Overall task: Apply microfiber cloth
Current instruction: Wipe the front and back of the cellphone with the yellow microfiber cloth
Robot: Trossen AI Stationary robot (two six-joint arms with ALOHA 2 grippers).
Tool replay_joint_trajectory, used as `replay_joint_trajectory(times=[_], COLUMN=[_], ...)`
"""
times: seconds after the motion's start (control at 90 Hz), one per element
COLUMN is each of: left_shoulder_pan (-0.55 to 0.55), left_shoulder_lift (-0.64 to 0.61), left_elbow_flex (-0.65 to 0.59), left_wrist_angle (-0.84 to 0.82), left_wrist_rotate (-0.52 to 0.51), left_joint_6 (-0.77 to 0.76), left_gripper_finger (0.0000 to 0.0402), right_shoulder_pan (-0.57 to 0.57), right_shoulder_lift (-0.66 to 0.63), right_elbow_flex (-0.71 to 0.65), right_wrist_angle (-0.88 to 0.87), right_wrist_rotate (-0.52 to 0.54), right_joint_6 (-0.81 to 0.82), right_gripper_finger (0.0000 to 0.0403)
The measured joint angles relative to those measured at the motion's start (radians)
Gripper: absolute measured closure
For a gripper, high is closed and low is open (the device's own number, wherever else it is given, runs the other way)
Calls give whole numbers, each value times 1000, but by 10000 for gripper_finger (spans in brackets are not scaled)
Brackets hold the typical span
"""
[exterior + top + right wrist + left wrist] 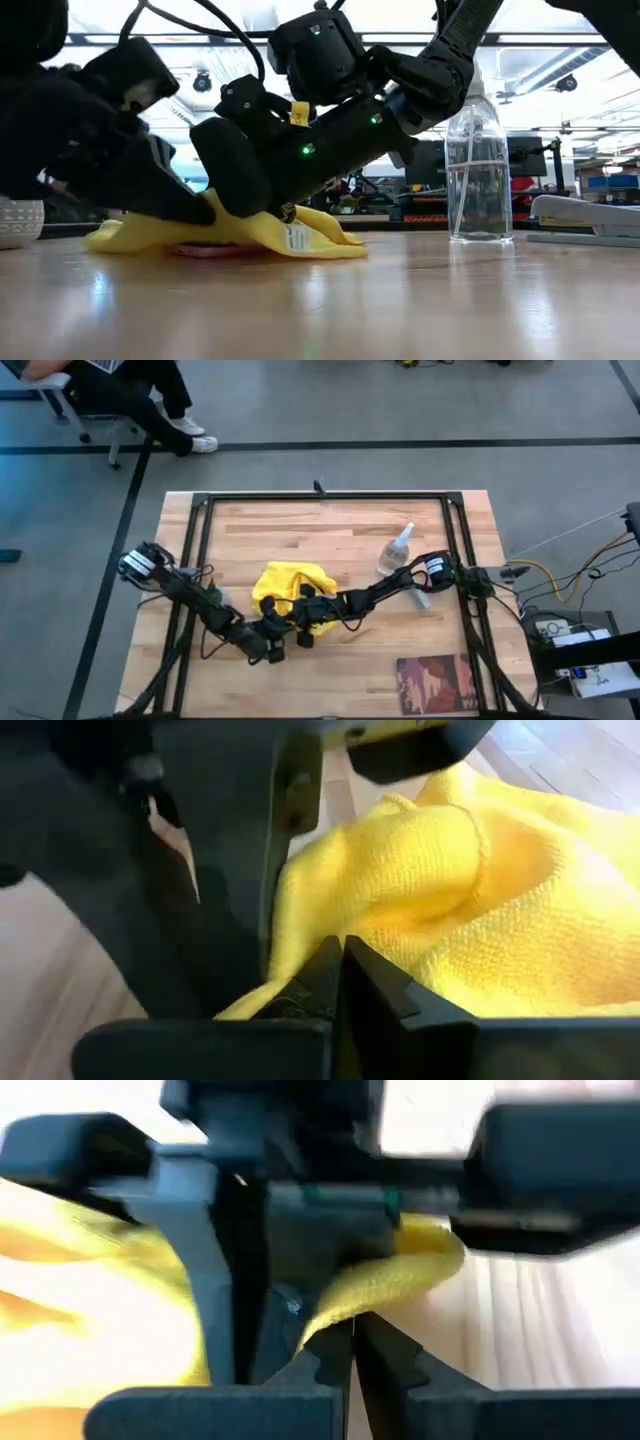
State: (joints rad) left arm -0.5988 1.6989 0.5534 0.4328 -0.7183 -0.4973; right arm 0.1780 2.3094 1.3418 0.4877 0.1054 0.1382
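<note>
where both tools pinch, the microfiber cloth (285,588) lies bunched.

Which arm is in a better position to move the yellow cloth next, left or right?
Neither clearly, perhaps right: both tools, left and right, are shut on the microfiber cloth; the right tool lies over it.

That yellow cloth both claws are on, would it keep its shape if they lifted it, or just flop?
Probably flop: the microfiber cloth lies crumpled in soft folds, draped over something flat in the low view. It looks light, and the fuzzy weave likely grips rather than slips. The left gripper and the right gripper each pinch a fold.
</note>
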Motion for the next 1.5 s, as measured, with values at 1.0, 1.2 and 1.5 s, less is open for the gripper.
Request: replay_joint_trajectory(times=[1.0, 1.2, 1.5], left_shoulder_pan=[178, 182, 189], left_shoulder_lift=[20, 21, 144], left_elbow_flex=[-3, -4, -4], left_wrist_angle=[-20, -6, 113], left_wrist_rotate=[-90, -107, -118], left_joint_6=[175, 133, 115], left_gripper_finger=[401, 401, 401], right_shoulder_pan=[-179, -200, -199], right_shoulder_lift=[-81, -81, -78], right_elbow_flex=[19, 19, 17], right_wrist_angle=[-226, -219, -217], right_wrist_rotate=[-292, -319, -273], right_joint_6=[-191, -222, -254], right_gripper_finger=[402, 403, 403])
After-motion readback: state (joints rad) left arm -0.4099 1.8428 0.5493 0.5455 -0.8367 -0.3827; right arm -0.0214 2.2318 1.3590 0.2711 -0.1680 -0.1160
